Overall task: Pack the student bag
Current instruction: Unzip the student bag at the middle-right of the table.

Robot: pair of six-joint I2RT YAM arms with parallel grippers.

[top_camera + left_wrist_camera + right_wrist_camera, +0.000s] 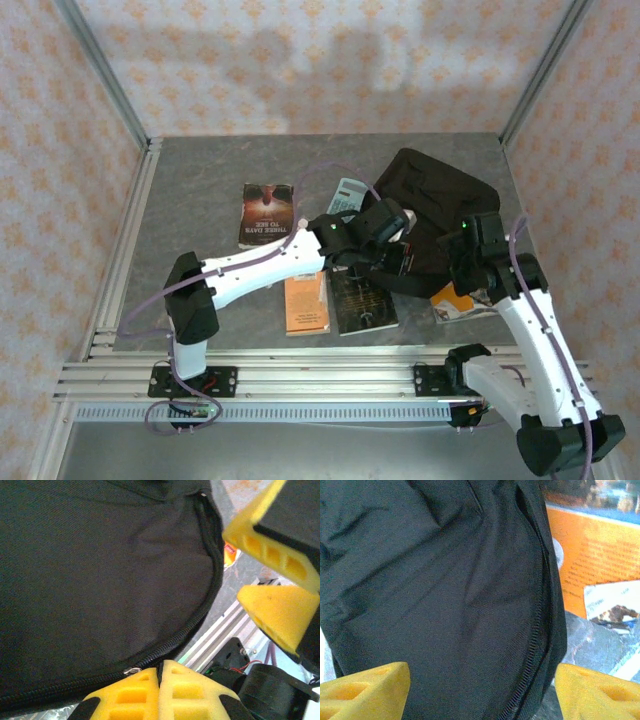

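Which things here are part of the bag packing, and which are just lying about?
Job: student bag; left tool, shut at its zip; right tool, open by the bag. Probably to pack: Three Days to See book, orange book, dark book, part-hidden book, pale calculator-like item.
Not the job: frame rails, purple cable, both rig parts.

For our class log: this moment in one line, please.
left end effector: shut at bag zipper | right end effector: open at bag
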